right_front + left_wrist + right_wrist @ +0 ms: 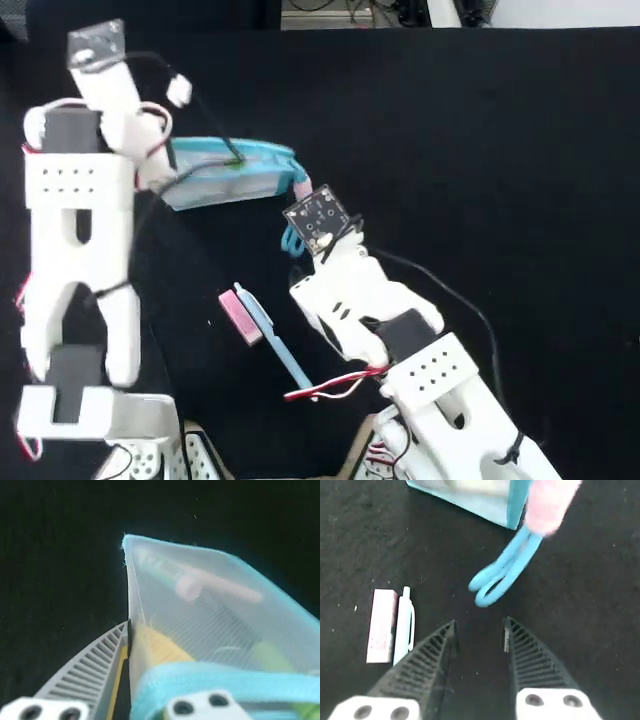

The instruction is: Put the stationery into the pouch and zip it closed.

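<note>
A translucent teal pouch is held up over the back left of the black table. My left gripper is shut on one end of the pouch, and a pale pink item, a green one and a yellow one show through its mesh. In the high view the left gripper is at the pouch's left end. My right gripper stands open just short of the pouch's blue cord loop and pink tab. A pink eraser and a light blue pen lie side by side beside the right gripper.
The eraser and pen lie between the two arms, near the front. The right arm's red and white wires hang close to the pen's near end. Bare black cloth stretches to the right.
</note>
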Robot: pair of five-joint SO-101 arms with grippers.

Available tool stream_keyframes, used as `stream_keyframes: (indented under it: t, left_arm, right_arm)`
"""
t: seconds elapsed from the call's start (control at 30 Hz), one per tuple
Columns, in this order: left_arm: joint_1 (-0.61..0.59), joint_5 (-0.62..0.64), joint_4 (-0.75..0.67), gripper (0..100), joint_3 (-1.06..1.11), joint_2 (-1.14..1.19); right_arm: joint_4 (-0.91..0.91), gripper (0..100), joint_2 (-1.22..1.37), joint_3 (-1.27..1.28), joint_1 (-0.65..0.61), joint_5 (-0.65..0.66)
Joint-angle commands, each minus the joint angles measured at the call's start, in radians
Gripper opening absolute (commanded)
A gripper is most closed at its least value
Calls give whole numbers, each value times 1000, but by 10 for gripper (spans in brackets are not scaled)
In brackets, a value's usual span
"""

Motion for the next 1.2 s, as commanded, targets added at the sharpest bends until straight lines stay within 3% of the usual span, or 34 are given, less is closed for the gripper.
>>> stream_keyframes:
  t: [0.0,0.13,0.3,0.53,0.73,0.9,1.17]
  left_arm:
    - [-54,-8,38,30,-137,196]
    - [-70,-8,63,30,-179,199]
    - [-61,-6,69,30,-171,141]
    - [-68,25,68,30,-142,-32]
    - [-70,21,55,30,-145,144]
    - [-73,21,72,30,-268,381]
    - [-104,25,72,30,-266,315]
  right_arm:
    - [-26,145,-13,-2,-6,-11]
    - [-23,145,-12,-2,-20,-11]
    - [-29,147,-5,33,-150,-9]
    - [-26,253,-5,42,-180,-12]
    - [-48,254,-5,67,-181,-5]
    - [-112,254,-5,107,-183,-5]
    - [-74,256,82,39,-183,-12]
